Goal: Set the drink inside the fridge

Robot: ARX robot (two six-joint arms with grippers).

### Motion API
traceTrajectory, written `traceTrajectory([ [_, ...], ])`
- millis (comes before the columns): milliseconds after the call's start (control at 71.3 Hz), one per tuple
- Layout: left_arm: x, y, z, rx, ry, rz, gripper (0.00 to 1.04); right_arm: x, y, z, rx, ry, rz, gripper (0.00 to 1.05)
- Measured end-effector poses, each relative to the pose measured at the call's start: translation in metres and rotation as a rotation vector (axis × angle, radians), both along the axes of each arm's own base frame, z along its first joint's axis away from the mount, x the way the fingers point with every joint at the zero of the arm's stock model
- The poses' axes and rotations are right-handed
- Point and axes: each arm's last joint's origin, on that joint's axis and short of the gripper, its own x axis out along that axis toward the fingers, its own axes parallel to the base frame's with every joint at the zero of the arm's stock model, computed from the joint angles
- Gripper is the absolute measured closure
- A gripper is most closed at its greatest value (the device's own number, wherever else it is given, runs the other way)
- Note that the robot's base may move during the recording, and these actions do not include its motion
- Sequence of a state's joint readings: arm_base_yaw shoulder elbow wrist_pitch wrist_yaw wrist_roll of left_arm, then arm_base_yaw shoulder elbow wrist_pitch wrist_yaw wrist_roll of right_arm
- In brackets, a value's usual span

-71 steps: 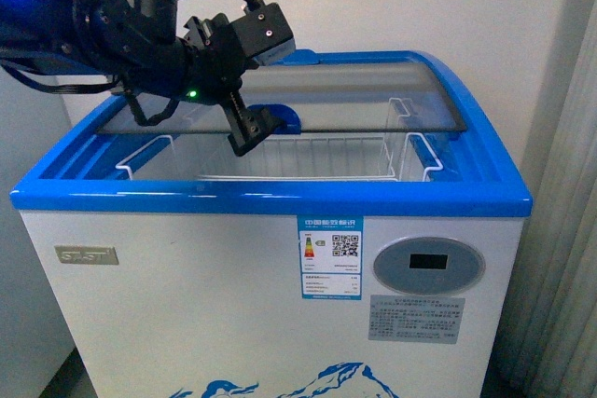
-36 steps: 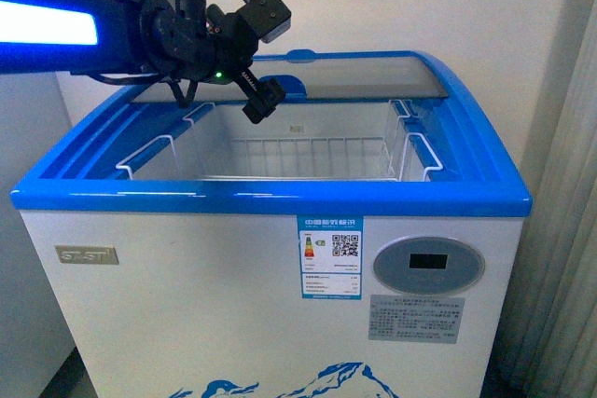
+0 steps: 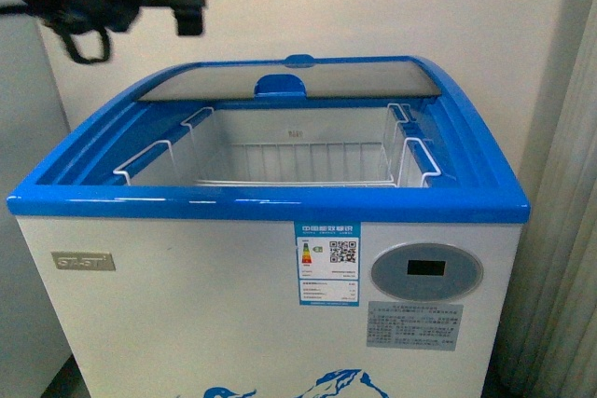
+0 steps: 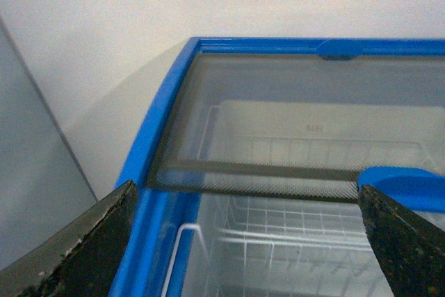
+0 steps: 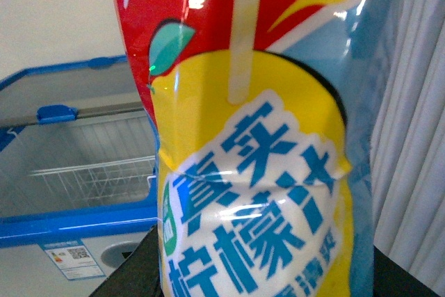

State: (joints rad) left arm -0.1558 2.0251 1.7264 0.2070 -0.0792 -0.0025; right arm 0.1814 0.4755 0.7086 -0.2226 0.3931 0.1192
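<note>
Lid change: the glass lid (image 3: 308,79) of the fridge (image 3: 270,200) had covered most of the opening about two seconds before. At this moment it sat slid to the far end, in the upper middle of the front view.
Lid handle: the blue handle (image 3: 281,84) lay at the lid's near edge, with nothing touching it.
Left arm change: the left gripper (image 3: 189,5) had been down at that handle. It had since lifted to the upper left of the frame, well clear of the blue rim.
Opening: the white wire basket (image 3: 298,160) showed uncovered across the centre of the frame, and no drink lay in it.
Meaning for the task: the opening step looked finished. What remained was judged to be bringing the drink over the rim and lowering it in.
Left gripper: its fingers (image 4: 90,248) stood wide apart at the lower corners of the left wrist view, grasping nothing, with the lid edge visible between them.
Drink: the red-and-yellow pack (image 5: 250,193) filled the right wrist view, upright and still outside the fridge, which sat at the left of that frame.
Right gripper: the right gripper (image 5: 264,273) appeared clamped on the pack's lower part, with dark fingers on either side.
</note>
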Motion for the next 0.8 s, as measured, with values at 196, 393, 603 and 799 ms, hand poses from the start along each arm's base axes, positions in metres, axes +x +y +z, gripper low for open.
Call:
traceTrajectory([
  [196,-0.107,0.035,-0.033,-0.094,0.141,-0.033,0.08,0.000,0.000,0.000,0.000,0.000,0.000,0.65],
  [393,-0.225,0.074,-0.083,-0.051,-0.047,0.092,0.30,0.000,0.000,0.000,0.000,0.000,0.001,0.65],
  [603,-0.329,0.073,-0.139,-0.022,0.013,0.075,0.61,-0.002,-0.002,0.007,-0.102,0.438,0.370,0.65],
  [799,-0.363,0.073,-0.147,-0.019,-0.098,0.079,0.91,0.031,0.008,0.004,-0.454,0.470,0.567,0.65],
])
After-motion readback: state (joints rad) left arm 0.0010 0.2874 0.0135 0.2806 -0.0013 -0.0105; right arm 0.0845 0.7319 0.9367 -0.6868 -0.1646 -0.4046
